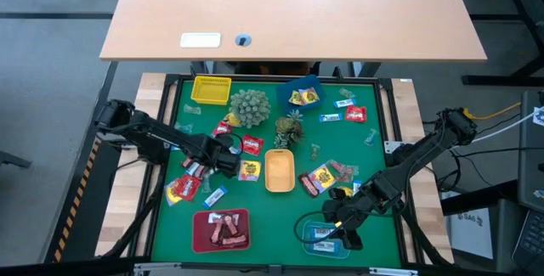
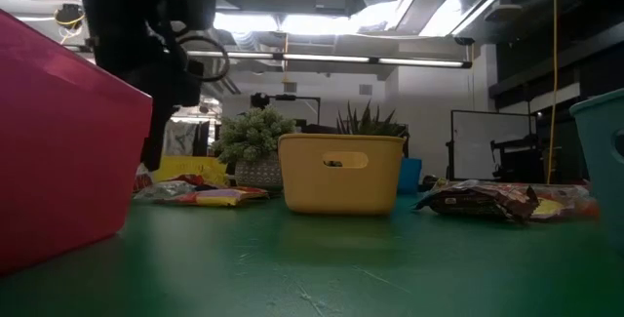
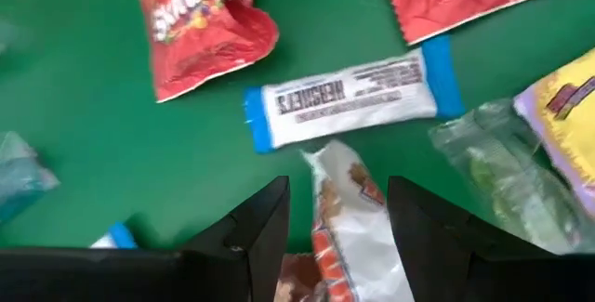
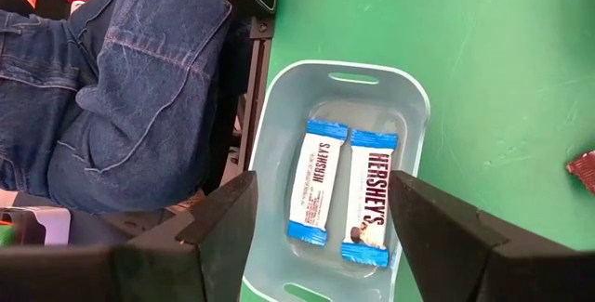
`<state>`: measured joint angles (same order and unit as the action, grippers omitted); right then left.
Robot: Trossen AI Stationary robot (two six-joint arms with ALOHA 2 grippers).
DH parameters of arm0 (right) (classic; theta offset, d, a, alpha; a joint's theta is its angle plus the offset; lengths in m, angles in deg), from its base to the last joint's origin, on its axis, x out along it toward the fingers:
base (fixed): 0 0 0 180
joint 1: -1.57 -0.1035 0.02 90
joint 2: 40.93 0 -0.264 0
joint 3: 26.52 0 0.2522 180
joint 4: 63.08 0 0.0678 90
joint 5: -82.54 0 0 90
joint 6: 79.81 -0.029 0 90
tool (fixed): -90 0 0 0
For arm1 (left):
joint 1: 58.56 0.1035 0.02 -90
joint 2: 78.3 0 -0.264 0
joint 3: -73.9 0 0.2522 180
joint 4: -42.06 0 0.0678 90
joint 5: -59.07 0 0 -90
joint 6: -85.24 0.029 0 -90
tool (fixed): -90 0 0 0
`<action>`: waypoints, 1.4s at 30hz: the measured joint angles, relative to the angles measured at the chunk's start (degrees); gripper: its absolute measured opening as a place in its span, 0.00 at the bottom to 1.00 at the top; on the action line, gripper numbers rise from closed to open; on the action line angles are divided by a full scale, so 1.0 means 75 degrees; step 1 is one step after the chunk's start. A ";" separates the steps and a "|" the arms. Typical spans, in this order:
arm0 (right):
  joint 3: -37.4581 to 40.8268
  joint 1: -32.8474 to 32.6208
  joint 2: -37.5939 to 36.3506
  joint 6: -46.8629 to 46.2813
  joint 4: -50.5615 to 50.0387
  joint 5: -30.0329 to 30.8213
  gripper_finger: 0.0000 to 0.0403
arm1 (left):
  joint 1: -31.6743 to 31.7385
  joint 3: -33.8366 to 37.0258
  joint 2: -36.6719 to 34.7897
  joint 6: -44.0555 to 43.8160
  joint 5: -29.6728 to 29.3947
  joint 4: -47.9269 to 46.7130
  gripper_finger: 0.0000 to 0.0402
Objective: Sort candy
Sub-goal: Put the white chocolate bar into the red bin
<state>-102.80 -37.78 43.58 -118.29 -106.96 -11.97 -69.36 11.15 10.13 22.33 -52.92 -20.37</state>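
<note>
Straddled by the left gripper (image 3: 335, 237), jaws apart, is a white-orange candy wrapper (image 3: 349, 223) on the green mat: light, crinkly, slippery, so pinch mid-body. Blue-white Hershey's bar (image 3: 349, 102) and red Skittles bag (image 3: 200, 23) lie just beyond; pale green wrapper (image 3: 502, 177) crowds one finger. Right gripper (image 4: 321, 228), jaws apart, hovers over pale blue tray (image 4: 279, 116) w/ two Hershey's bars (image 4: 346, 195).

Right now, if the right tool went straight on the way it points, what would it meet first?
Probably the two blue-white candy bars in the pale blue tray under the open right tool; depth is unclear.
</note>
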 joint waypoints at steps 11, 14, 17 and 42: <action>0.0000 0.0000 0.0000 0.0000 -0.0012 0.0000 0.60 | 0.0046 0.0414 0.0184 0.0063 0.0437 0.0354 0.42; 0.0000 0.0000 0.0000 -0.0002 -0.0007 0.0000 0.60 | 0.0046 0.0414 0.0180 0.0066 0.0439 0.0400 0.39; 0.0000 0.0000 0.0000 -0.0001 0.0017 0.0000 0.60 | 0.0046 0.0414 0.0177 0.0066 0.0436 0.0388 0.32; -0.0189 0.0612 -0.0012 0.0124 -0.0037 -0.0158 0.60 | 0.0034 0.0411 0.0151 0.0088 0.0630 0.0440 0.00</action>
<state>-104.22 -33.19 43.49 -117.36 -107.24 -13.16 -69.11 14.23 11.26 22.99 -48.19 -17.06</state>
